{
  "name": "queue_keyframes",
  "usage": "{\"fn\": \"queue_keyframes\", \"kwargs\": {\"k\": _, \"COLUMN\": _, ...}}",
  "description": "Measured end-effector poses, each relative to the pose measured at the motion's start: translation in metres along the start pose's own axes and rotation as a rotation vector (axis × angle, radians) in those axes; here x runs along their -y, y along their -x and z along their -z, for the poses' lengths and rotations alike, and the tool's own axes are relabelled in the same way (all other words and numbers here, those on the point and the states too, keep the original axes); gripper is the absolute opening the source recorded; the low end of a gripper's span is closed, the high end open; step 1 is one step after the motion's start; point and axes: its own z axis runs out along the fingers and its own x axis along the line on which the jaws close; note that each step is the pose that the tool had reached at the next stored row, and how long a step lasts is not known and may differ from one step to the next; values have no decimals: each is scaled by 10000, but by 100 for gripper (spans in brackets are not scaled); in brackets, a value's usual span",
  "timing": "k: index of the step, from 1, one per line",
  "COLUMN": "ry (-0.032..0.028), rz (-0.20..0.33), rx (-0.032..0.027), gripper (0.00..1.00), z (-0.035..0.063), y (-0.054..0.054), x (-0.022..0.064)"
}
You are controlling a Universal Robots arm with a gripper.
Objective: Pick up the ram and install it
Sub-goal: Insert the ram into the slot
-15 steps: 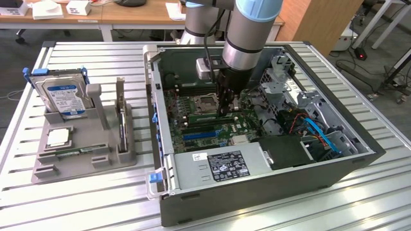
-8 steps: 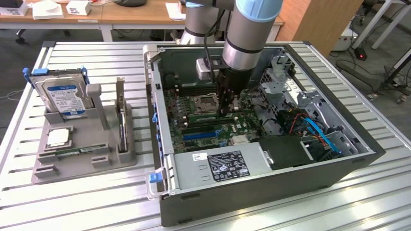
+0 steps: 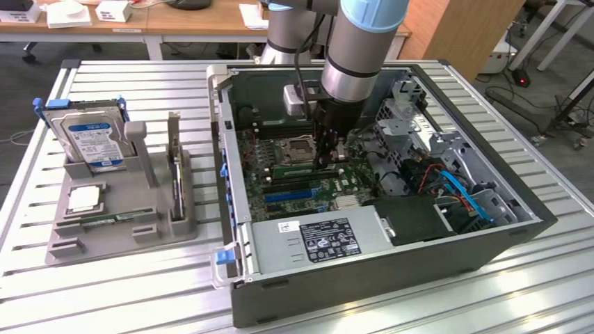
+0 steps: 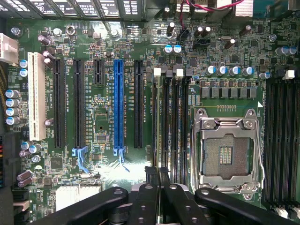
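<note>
My gripper (image 3: pixel 327 161) reaches down into the open computer case (image 3: pixel 390 278), just beside the empty CPU socket (image 3: pixel 295 147). The ram (image 3: pixel 295 169), a narrow green stick, stands on edge at the memory slots directly under my fingertips. In the wrist view my gripper (image 4: pixel 158 174) is shut, its black fingers (image 4: pixel 146 197) pressed together on the ram (image 4: pixel 156 122). From there the ram shows edge-on as a thin strip along the slot nearest the black expansion slots. How deep it sits in the slot I cannot tell.
To the exterior view's left, a grey holder (image 3: pixel 65 247) carries a blue-labelled hard drive (image 3: pixel 93 139), a dark card (image 3: pixel 174 163), a processor (image 3: pixel 83 198) and another green stick (image 3: pixel 116 219). Inside the case are a power supply (image 3: pixel 320 240), drive cages (image 3: pixel 408 129) and blue cables (image 3: pixel 464 195).
</note>
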Motion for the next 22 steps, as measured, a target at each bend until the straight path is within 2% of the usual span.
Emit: {"fn": "queue_keyframes", "kwargs": {"k": 22, "ry": 0, "rz": 0, "rx": -1, "gripper": 11, "z": -7, "y": 2, "x": 0}}
